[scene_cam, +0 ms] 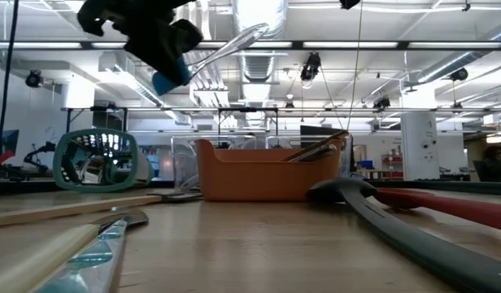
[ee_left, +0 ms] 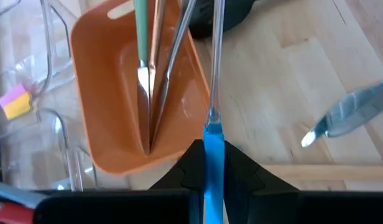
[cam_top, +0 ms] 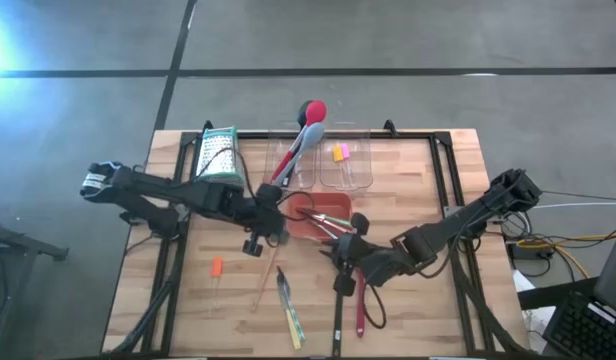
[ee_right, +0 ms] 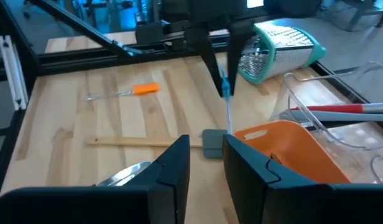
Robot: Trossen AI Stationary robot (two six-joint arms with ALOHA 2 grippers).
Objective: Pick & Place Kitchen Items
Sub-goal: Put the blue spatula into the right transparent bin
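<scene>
The left gripper [cam_top: 271, 205] hung over the middle of the table [cam_top: 408, 180], just beside the near-left corner of the orange tray [cam_top: 333, 205]. Its fingers [ee_left: 185, 171] were pinched shut on the blue handle of a thin clear-stemmed tool [ee_left: 211, 124], whose clear stem reached out past the fingertips along the tray's side; in the low view the same tool [scene_cam: 226, 45] was lifted well above the tabletop, tilted.

The right gripper [cam_top: 346, 248] stood near the tray's front right corner, its two dark fingers [ee_right: 173, 165] parted with nothing between them. The grey head of a wooden-handled spatula lay on the wood just beyond the fingertips, touching the tray's rim as far as could be told.

Inside the tray, thin tools, one of them green-handled, leaned against its wall. Behind the tray a clear tub [cam_top: 346, 165] held a small pink and yellow piece [cam_top: 339, 152], and a red spoon [cam_top: 310, 112] with a grey spatula [cam_top: 300, 150] leaned from the neighbouring tub at the table's far edge. The box grater [cam_top: 218, 152] lay near the far left corner.

Toward the near edge lay an orange-handled tool [cam_top: 217, 268], the wooden spatula handle, a yellow-green-handled tool [cam_top: 289, 310] and a red-handled utensil [cam_top: 360, 305]
</scene>
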